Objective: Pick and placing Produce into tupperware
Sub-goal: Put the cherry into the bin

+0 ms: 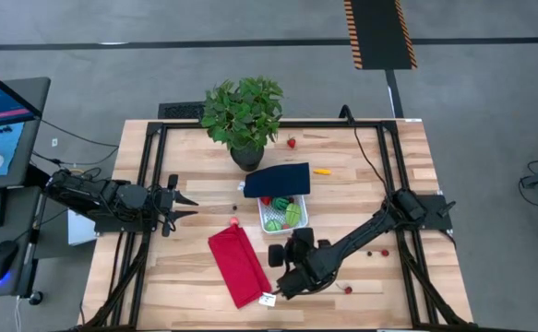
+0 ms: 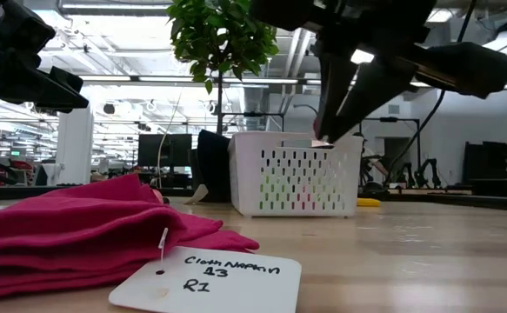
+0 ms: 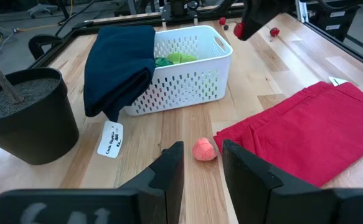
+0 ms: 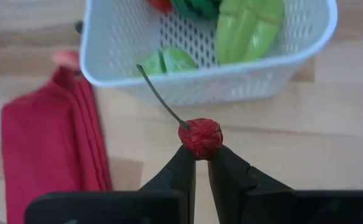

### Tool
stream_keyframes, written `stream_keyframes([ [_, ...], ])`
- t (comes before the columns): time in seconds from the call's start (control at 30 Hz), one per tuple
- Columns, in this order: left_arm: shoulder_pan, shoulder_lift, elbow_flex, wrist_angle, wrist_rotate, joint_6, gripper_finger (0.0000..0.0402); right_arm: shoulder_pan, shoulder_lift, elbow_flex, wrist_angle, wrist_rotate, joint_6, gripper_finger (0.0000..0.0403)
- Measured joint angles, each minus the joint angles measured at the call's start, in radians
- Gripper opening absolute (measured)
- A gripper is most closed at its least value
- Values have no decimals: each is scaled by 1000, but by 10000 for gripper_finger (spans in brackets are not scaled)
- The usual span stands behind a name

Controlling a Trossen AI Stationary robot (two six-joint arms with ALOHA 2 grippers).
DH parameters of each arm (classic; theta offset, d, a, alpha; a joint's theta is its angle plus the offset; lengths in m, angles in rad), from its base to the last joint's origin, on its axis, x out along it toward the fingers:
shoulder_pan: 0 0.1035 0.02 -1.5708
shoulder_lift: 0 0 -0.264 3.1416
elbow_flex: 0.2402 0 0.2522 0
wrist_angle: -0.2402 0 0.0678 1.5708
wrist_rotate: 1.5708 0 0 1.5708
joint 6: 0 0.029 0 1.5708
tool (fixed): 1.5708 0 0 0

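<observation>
Produce first: we see a small red toy cherry w/ a thin dark stem (image 4: 200,138) pinched between the tips of the right gripper (image 4: 201,163), jaws clamped on it, held above the wooden bench (image 1: 388,184) just beside the near wall of the white perforated plastic basket (image 4: 274,70). That basket sits approx mid-bench, and inside it we make out a light-green ridged veg piece (image 4: 248,25), a smaller green piece (image 4: 172,60) and a dark-green striped round one (image 4: 193,7). A dark navy cloth (image 1: 278,181) drapes over the basket's far rim. The left gripper (image 3: 202,163) waits near the left edge of the bench, fingers apart w/ a narrow gap, nothing between them; a small pinkish-red round toy (image 3: 204,150) lies on the bench just ahead of it. A red folded cloth (image 1: 239,267) w/ a white tag lies toward the front edge. Loose red berries (image 1: 376,253) sit toward the right edge, a red strawberry (image 1: 292,143) and an orange elongated piece (image 1: 321,171) toward the back, by the leafy potted plant (image 1: 243,115).
</observation>
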State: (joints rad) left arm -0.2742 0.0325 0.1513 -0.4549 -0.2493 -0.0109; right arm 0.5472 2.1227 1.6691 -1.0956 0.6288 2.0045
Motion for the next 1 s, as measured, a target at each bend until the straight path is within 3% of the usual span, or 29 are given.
stream_keyframes([
  [0.53, 0, 0, 0, 0, 0, 0, 100, -16, 0, 0, -39, 234, -50, 60],
  [0.73, 0, 0, 0, 0, 0, 0, 100, -69, 0, 0, -46, 225, -57, 60],
  [1.0, 0, 0, 0, 0, 0, 0, 100, -148, 0, 19, -26, 52, -96, 65],
])
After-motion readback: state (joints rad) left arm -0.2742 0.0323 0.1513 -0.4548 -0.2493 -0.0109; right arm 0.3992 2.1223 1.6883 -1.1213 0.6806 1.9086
